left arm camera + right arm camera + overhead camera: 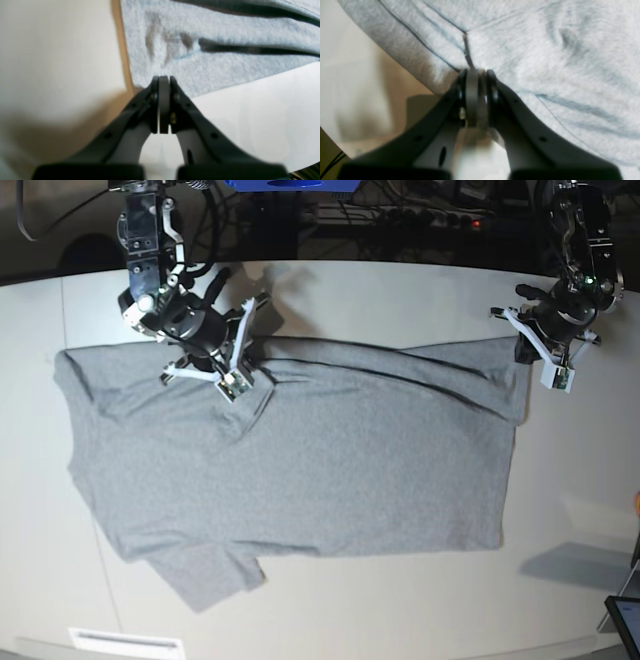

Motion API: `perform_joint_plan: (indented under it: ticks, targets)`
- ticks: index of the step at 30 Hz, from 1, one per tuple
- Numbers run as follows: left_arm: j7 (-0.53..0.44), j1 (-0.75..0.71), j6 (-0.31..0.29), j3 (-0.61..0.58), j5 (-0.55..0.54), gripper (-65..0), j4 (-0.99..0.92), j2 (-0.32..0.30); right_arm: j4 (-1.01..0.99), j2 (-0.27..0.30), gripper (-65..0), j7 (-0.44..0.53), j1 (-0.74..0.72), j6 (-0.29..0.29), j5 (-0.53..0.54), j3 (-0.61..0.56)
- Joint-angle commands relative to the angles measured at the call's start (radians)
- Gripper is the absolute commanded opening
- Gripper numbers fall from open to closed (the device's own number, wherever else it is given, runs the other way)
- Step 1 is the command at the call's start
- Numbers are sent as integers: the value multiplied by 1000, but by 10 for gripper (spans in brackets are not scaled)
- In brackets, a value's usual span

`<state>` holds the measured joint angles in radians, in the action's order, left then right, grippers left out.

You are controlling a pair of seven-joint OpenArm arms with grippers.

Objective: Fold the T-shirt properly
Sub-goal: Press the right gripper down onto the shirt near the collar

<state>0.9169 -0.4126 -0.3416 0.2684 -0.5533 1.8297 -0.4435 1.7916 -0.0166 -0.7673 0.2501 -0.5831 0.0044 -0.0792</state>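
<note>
On a pale table (560,580), the T-shirt (300,470) lies spread across the frame's centre, still unfolded. The right gripper (232,383), upper left, is closing on its fabric; the left gripper (555,370), upper right, is clenched empty beside the hem.

Black pincer (164,82) arms, screw holes

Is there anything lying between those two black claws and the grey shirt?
Nothing visible. The right gripper is closing on the light heather-grey cotton T-shirt near its far edge. The left gripper is shut at the shirt's corner, only bare white table beside it.
</note>
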Motion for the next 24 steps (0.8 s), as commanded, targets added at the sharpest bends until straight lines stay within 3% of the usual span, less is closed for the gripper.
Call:
perform_joint_plan:
  ticks: [1,6,14,24]
  targets:
    - [-17,4,3,10,-4,-650,14,-16,4,0,-601,18,-10,-1,12,0]
    - [-17,4,3,10,-4,-650,12,-16,-19,0,-650,18,-21,-1,12,0]
    - [-17,-4,3,10,-4,-650,12,-16,-13,0,-650,16,-51,-1,12,-1]
    - [-17,-4,3,10,-6,-650,12,-15,-13,2,-650,-60,-139,-1,12,-1]
